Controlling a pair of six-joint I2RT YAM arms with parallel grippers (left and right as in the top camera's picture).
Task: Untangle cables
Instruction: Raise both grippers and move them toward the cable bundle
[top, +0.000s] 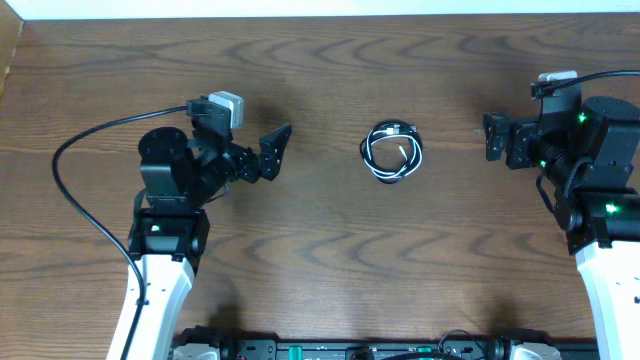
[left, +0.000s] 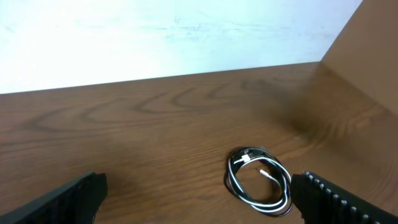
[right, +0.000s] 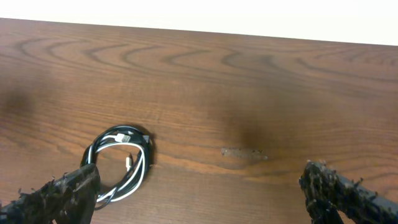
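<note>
The thin black and white coiled cords lie mid brown wooden table, your left gripper and right gripper toward its sides, jaws spread; pinching both strands together would just drag the tangle

Left arm bent at scene left; left claw points right, jaws spread wide, holding nothing. Right arm folded at scene right; right claw points left, jaws wide apart, holding nothing. Claws well apart, facing each other.
</note>
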